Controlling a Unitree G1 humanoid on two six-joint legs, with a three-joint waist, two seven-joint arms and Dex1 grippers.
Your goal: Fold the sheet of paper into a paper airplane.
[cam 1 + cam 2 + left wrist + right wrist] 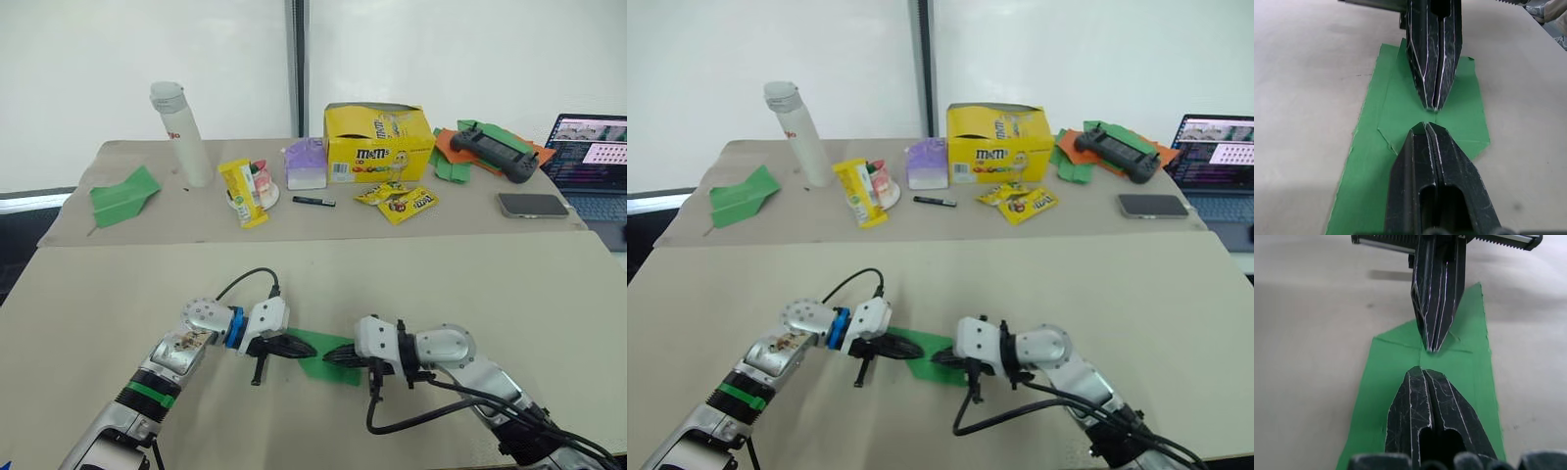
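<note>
the thin bright green sheet of paper [328, 354], partly folded, lies flat on the near table between the left gripper [297, 346] and right gripper [331, 356], both pressed together tip-to-tip on it. light and easily torn; you should pinch its edges.

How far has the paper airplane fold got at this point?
Done: the sheet of paper is already folded into a broad piece with flaps creased over it. In hand: the left hand and right hand, both shut, meet tip to tip over the paper's middle, seemingly pressing a crease against the table. Left: no pointed nose or spread wings show yet.
</note>
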